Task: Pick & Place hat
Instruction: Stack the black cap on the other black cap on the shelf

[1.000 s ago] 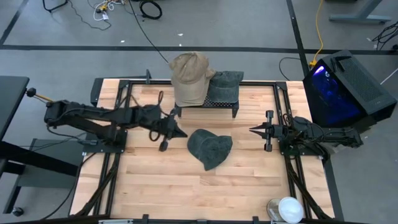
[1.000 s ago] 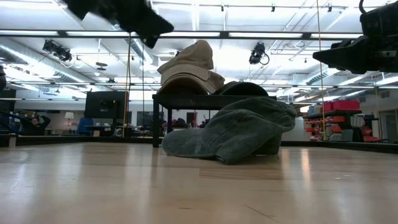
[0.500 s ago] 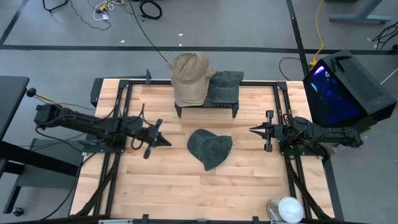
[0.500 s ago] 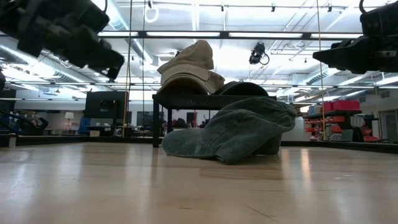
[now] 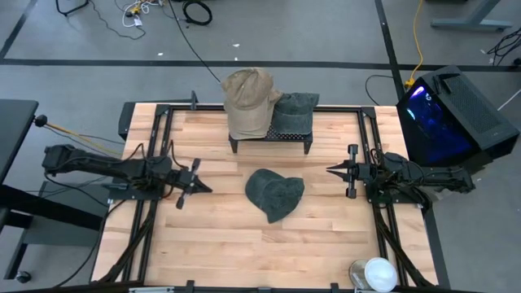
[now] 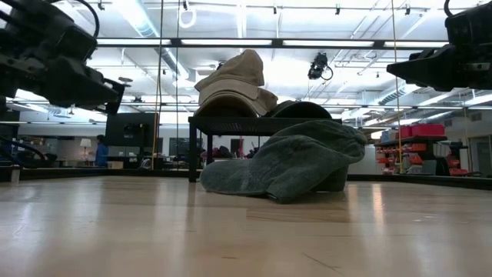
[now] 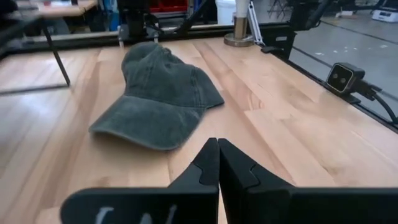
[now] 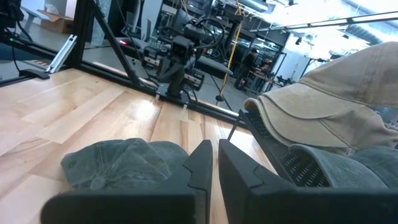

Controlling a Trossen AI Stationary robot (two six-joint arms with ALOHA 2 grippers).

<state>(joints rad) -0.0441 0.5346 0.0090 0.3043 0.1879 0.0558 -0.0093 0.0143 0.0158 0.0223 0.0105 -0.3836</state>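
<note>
Mid-table, grey hat (image 5: 275, 194) lies w/ bare wood round it, closed left pincer (image 5: 207, 189) & near-closed right pincer (image 5: 330, 170) flanking.

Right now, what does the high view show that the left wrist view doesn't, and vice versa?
Only the high view: the tan hat and a second grey hat on the black rack, the right gripper off to the right of the table, and the blue-lit computer case.

Only the left wrist view: a small camera at the table edge.

Both: the grey hat lying flat on the wooden table, untouched.
</note>
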